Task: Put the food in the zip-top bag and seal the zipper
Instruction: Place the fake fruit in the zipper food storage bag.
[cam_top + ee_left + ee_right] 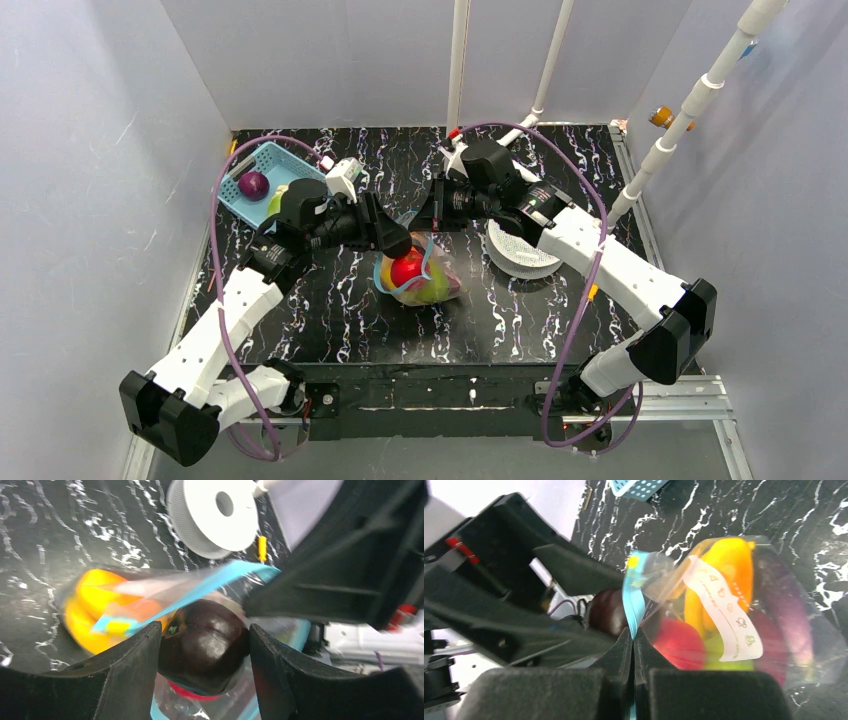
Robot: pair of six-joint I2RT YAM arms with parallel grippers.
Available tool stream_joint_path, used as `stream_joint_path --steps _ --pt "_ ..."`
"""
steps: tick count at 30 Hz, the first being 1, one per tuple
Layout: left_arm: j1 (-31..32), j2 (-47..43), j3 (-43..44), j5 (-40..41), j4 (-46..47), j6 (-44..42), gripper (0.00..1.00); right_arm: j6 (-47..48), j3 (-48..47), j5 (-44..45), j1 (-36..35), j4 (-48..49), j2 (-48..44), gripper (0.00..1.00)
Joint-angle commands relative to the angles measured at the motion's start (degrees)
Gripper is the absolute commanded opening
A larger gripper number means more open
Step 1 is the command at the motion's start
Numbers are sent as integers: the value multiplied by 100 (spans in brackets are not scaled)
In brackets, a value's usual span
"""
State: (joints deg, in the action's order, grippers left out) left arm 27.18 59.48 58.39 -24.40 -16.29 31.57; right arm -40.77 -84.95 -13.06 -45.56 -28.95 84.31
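zip-top bag [420, 275] 1 | basket [270, 160] 1 | white disc [520, 255] 1 | food [254, 185] in basket 2

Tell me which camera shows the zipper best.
Right wrist: up close, the zipper runs straight into the shut right gripper. Left wrist shows a blurred stretch above the dark piece; top external only a thin blue curve.

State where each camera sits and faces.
Top external: above and behind, looking down at the table; both arms show.
Left wrist: looks past the left gripper, clamping a dark food piece, toward the white disc.
Right wrist: looks past the right gripper, pinching the zipper, toward the basket.
All share the zip-top bag.
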Motion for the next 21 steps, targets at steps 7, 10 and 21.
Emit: stream_joint_path --steps 7,10,21 --pt "403 596 343 1653 -293 -701 60 -1066 394 -1577 471 1298 -197 1" --pt "433 739 393 1457 -246 -508 70 -1202 457 -1750 529 1446 -133 1" --pt "429 596 1015 1070 -1515 -557 98 -1510 736 -2086 901 1869 -147 1"
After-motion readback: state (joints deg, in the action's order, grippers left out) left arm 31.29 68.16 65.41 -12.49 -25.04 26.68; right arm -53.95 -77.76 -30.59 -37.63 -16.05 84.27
